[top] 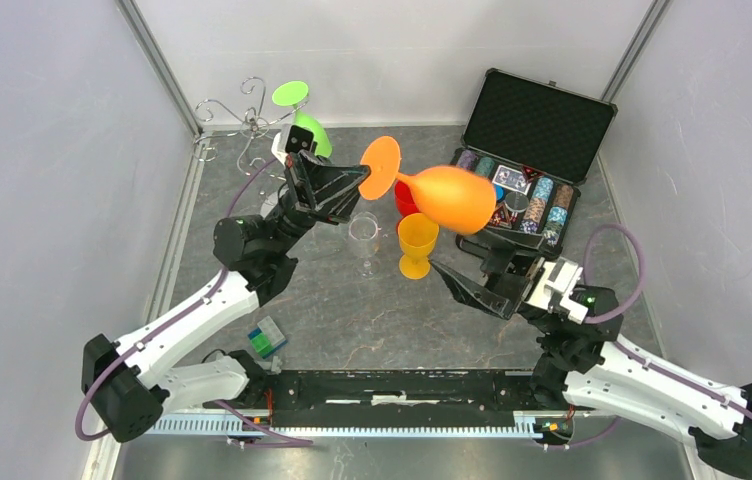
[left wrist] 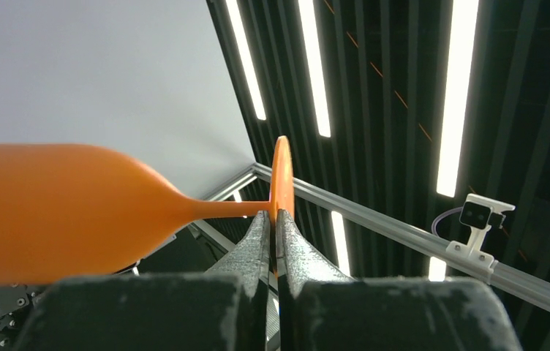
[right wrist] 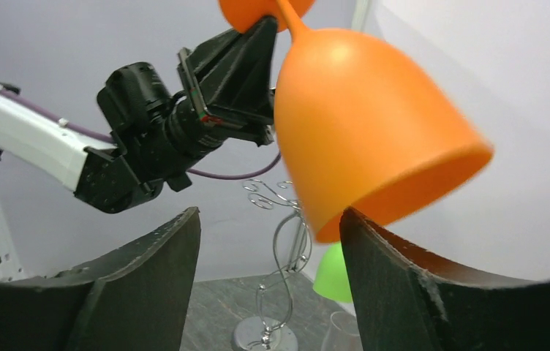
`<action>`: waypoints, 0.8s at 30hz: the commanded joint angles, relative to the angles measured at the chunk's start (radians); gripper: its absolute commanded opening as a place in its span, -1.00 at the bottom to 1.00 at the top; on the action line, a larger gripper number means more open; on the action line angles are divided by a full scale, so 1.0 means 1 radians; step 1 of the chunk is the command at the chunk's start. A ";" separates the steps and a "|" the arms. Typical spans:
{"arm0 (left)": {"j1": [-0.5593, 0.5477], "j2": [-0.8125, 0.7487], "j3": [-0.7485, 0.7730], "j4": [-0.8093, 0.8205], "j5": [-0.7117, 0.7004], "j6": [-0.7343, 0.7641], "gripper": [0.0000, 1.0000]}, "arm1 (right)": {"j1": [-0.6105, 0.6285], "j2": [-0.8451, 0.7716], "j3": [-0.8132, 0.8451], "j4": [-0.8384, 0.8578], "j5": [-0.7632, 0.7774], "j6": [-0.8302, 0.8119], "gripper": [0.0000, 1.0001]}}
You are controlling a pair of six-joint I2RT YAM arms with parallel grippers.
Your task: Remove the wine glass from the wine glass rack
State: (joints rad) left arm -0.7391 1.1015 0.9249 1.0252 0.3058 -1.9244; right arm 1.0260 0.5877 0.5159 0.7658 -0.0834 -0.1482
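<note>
An orange wine glass (top: 452, 197) lies on its side in the air above the table's middle. My left gripper (top: 357, 180) is shut on the edge of its round foot; the wrist view shows the foot pinched between the fingers (left wrist: 277, 219) and the bowl (left wrist: 60, 212) sticking out to the left. My right gripper (top: 449, 277) is open just below the bowl; in its wrist view the bowl (right wrist: 367, 124) hangs above the gap, its rim close to the right finger. The silver wire rack (top: 242, 125) stands at the back left with a green glass (top: 304, 120) hanging on it.
A clear glass (top: 363, 235), a yellow glass (top: 417, 243) and a red glass (top: 407, 200) stand under the held glass. An open black case of poker chips (top: 532, 150) sits back right. A small blue-green box (top: 267, 337) lies near the left arm.
</note>
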 commanded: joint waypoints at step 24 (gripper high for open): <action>-0.023 -0.118 0.015 -0.080 -0.009 -0.018 -0.94 | 0.000 0.137 0.155 0.215 -0.277 -0.089 -1.00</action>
State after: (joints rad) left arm -0.7597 0.9932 0.9249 0.9440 0.2974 -1.9297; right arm 1.0260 0.7158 0.6060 0.9188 -0.3233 -0.2371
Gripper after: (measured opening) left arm 0.041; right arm 0.023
